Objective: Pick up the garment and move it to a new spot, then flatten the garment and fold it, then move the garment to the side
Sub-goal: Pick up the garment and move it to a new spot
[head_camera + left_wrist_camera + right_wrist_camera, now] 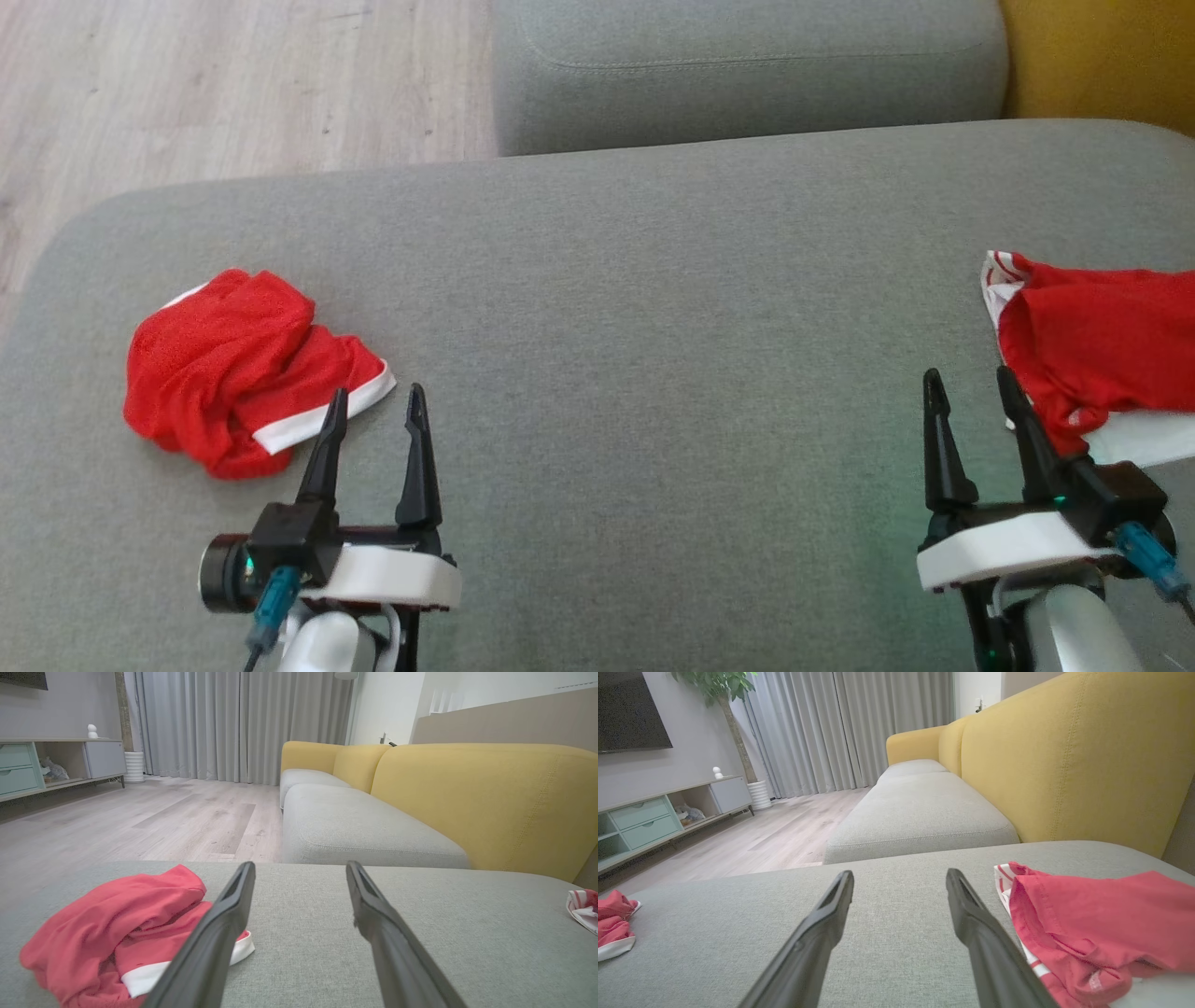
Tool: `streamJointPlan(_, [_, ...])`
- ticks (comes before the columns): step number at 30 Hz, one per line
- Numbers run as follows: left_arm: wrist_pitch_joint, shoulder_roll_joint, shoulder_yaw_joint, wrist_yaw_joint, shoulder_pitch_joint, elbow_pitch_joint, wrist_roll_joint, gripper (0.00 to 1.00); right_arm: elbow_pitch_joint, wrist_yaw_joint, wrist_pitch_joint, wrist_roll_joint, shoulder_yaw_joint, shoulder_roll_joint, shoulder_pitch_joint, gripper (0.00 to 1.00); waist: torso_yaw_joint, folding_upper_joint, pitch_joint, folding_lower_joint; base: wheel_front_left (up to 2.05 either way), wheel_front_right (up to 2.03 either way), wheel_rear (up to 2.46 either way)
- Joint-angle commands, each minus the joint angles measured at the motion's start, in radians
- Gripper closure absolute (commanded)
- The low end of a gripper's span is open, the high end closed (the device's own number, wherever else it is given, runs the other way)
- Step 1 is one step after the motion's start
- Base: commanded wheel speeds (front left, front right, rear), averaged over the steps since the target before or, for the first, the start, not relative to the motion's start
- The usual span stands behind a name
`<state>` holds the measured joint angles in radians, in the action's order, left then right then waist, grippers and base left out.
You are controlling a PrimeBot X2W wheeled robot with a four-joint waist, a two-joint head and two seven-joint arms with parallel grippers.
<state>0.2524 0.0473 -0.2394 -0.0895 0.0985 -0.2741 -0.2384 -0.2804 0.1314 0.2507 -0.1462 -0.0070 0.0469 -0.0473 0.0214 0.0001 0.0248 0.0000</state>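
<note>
Crumpled red garment [233, 369] at the cushion's [653, 327] left end, beside the left gripper [375, 392], jaws apart; soft, light cloth, best pinched at its white hem [280, 431]. At the right end, the right gripper [968, 373], jaws apart, by a second garment [1092, 345], perhaps a shirt.

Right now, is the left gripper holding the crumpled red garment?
No, the left gripper stands open and empty; the red garment lies crumpled beside it.

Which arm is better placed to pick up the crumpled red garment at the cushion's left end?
Left. The left gripper is open, its fingertips right by the crumpled red garment and its white hem. The right gripper sits far across the cushion, beside the other red garment.
</note>
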Motion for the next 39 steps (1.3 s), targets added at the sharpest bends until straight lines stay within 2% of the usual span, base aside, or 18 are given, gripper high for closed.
streamJointPlan(1, [0.009,0.003,0.027,-0.007,0.032,0.032,-0.010,0.00,0.040,-0.001,0.011,0.005,0.032,0.003,-0.018,0.00,0.008,-0.0001,0.000,0.0000,0.00,0.00,0.00])
streamJointPlan(8, [0.009,0.003,0.040,-0.014,0.028,0.037,-0.006,0.00,0.050,-0.001,0.011,0.001,0.085,0.003,-0.010,0.00,0.070,-0.0001,-0.013,0.0000,0.00,0.00,0.00])
streamJointPlan(16, [0.009,0.003,0.039,-0.012,0.018,0.033,-0.002,0.00,0.061,-0.001,0.011,-0.026,0.152,0.003,0.015,0.00,0.174,-0.0001,-0.028,0.0000,0.00,0.00,0.00])
streamJointPlan(25, [0.009,0.003,0.030,-0.007,0.016,0.023,0.007,0.00,0.077,-0.001,0.011,-0.077,0.183,0.003,0.039,0.00,0.279,-0.0001,-0.044,0.0000,0.00,0.00,0.00])
streamJointPlan(33, [0.009,0.003,0.035,-0.004,0.008,0.021,0.012,0.00,0.078,-0.001,0.011,-0.085,0.185,0.003,0.043,0.00,0.314,-0.0001,-0.051,0.0000,0.00,0.00,0.00])
streamJointPlan(39, [0.009,0.004,0.057,0.016,0.030,0.001,0.021,0.00,0.075,-0.001,0.011,-0.082,0.189,0.003,0.034,0.00,0.296,-0.0001,-0.026,0.0000,0.00,0.00,0.00])
